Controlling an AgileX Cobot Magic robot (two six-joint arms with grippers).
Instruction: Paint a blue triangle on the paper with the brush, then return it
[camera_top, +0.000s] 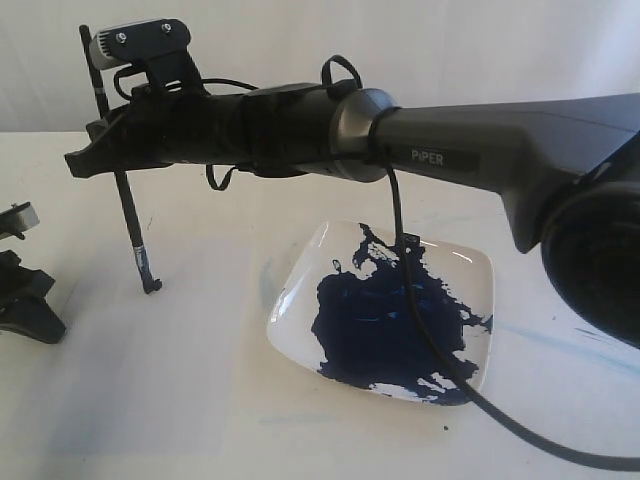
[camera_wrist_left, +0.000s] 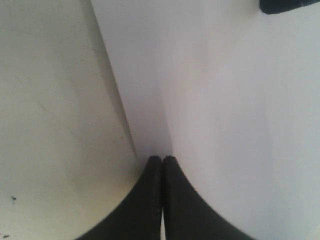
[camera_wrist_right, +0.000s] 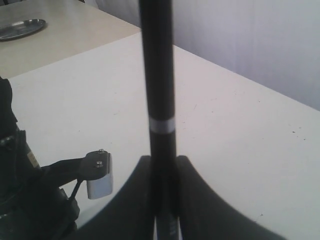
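The brush (camera_top: 128, 215) stands almost upright, a long black handle with its dark tip (camera_top: 150, 286) down on the pale surface left of the dish. My right gripper (camera_top: 100, 150) reaches across from the right and is shut on the handle's upper part. In the right wrist view the handle (camera_wrist_right: 157, 75) with its silver band (camera_wrist_right: 162, 125) rises from between the closed jaws of the right gripper (camera_wrist_right: 164, 161). My left gripper (camera_wrist_left: 161, 159) is shut, its tips at the edge of a paler sheet, apparently the paper (camera_wrist_left: 240, 125). The blue triangle does not show.
A white square dish (camera_top: 470, 265) with a large dark-blue paint pool (camera_top: 385, 325) sits right of the brush, and a black cable (camera_top: 430, 340) hangs over it. My left gripper (camera_top: 22, 295) rests at the left edge. A metal tray (camera_wrist_right: 20, 27) lies on a far table.
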